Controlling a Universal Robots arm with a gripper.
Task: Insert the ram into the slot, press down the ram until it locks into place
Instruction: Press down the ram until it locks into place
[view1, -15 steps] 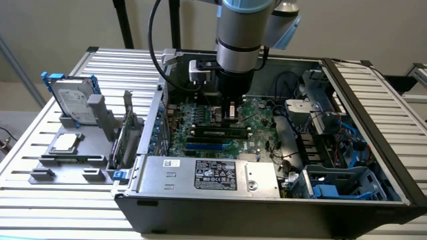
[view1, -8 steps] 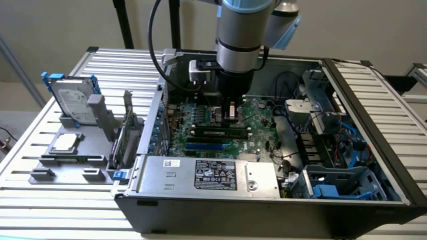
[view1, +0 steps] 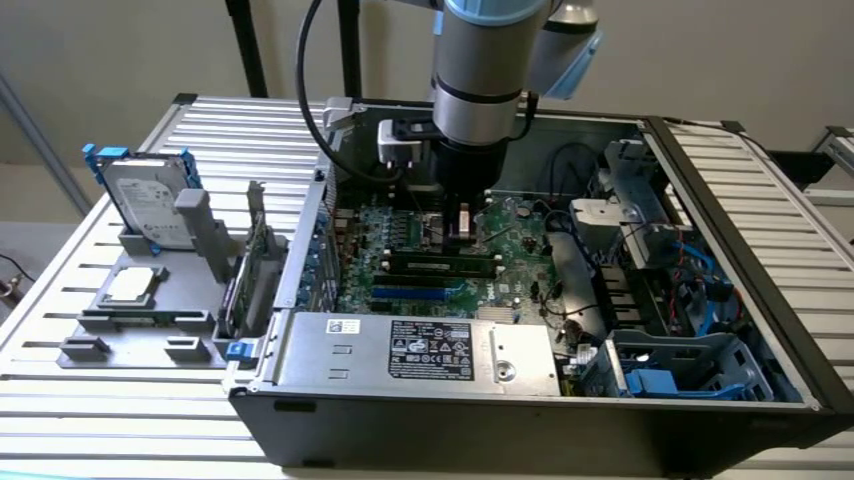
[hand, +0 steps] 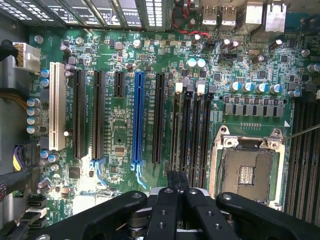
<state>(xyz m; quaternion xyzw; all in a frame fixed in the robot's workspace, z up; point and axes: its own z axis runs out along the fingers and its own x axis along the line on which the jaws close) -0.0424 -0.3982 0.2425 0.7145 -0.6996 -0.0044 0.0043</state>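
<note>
The ram (view1: 441, 266) is a thin green stick with dark chips. It lies along a black slot (view1: 400, 268) on the motherboard, just beyond the blue slot (view1: 419, 293). My gripper (view1: 462, 232) hangs under the grey arm, slightly above and behind the stick's exterior-view right half. In the wrist view my gripper (hand: 177, 181) has its two black fingers pressed together with nothing between them, over the row of parallel black slots (hand: 191, 130). I cannot pick out the stick among those sockets in the wrist view.
The open computer case rim (view1: 747, 230) surrounds the motherboard (hand: 120, 145). A silver power supply (view1: 414, 345) fills the near side and drive bays with cables (view1: 641, 250) the exterior view's right. The processor socket (hand: 247, 170) lies beside the slots. A hard drive (view1: 144, 200) stands outside.
</note>
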